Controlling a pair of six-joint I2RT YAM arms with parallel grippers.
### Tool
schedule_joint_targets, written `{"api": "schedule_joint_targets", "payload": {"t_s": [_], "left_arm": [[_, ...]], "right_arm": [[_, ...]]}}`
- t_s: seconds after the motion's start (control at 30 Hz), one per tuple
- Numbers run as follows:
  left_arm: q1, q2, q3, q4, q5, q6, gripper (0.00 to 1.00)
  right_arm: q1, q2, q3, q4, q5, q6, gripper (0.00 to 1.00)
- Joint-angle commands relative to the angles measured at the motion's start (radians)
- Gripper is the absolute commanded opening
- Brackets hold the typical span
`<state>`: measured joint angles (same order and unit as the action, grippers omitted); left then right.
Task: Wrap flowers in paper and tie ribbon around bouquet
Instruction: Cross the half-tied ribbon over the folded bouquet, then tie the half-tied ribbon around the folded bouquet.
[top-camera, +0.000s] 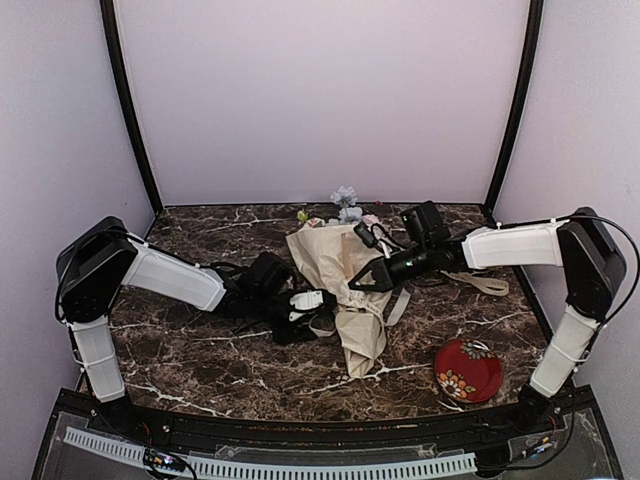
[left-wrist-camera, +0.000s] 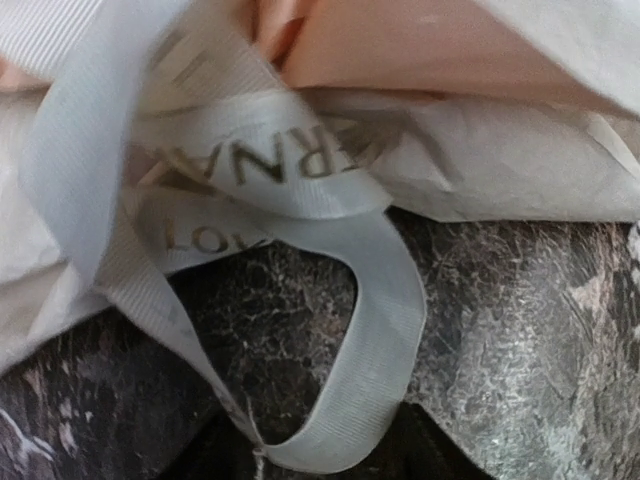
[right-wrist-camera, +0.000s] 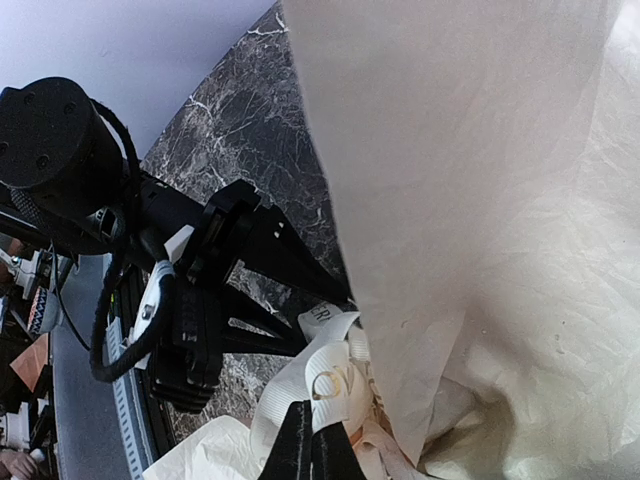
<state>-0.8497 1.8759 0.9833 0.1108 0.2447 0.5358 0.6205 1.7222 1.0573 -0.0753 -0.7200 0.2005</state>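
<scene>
The bouquet (top-camera: 340, 275), a cream paper (right-wrist-camera: 480, 200) cone, lies in the middle of the table. The flowers (top-camera: 346, 204) show at its far, wide end. The ribbon (left-wrist-camera: 385, 330), printed with gold letters, loops around the cone's narrow part, and one tail (top-camera: 482, 283) trails off to the right. My left gripper (top-camera: 320, 300) is at the cone's left side, open, its black fingers (right-wrist-camera: 285, 255) spread with a ribbon loop hanging between them. My right gripper (right-wrist-camera: 312, 445) is over the cone, shut on the ribbon (right-wrist-camera: 335, 385) at the knot.
A red flowered dish (top-camera: 468, 370) sits at the front right, near the right arm's base. A small lime-green round thing (top-camera: 302, 215) lies at the back beside the flowers. Pale walls close off the dark marble table (top-camera: 200, 350) on three sides.
</scene>
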Motion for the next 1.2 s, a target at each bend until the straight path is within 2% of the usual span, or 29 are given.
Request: {"api": "schedule_joint_targets", "payload": {"t_s": [0.0, 0.03, 0.13, 0.3, 0.43, 0.8, 1.17], "left_arm": [[-0.002, 0.008, 0.011, -0.019, 0.0, 0.006, 0.38], [-0.002, 0.008, 0.011, -0.017, 0.003, 0.006, 0.32], [-0.002, -0.006, 0.008, 0.002, 0.0, 0.001, 0.01], [0.001, -0.068, -0.055, 0.119, -0.036, -0.023, 0.0], [0.001, -0.078, -0.047, 0.102, -0.045, -0.026, 0.0], [0.001, -0.072, -0.043, 0.082, -0.08, -0.019, 0.0], [0.006, -0.092, -0.023, 0.071, -0.095, -0.015, 0.0]], "right_arm": [[0.004, -0.044, -0.007, 0.038, 0.008, 0.008, 0.0], [0.004, -0.044, -0.007, 0.037, 0.009, 0.009, 0.0], [0.004, -0.048, -0.002, 0.036, 0.015, 0.012, 0.0], [0.001, -0.109, -0.022, 0.06, 0.045, 0.041, 0.0], [-0.005, -0.173, -0.054, 0.058, 0.128, 0.058, 0.0], [-0.076, -0.247, -0.156, 0.116, 0.187, 0.131, 0.0], [-0.094, -0.223, -0.205, 0.181, 0.154, 0.138, 0.0]]}}
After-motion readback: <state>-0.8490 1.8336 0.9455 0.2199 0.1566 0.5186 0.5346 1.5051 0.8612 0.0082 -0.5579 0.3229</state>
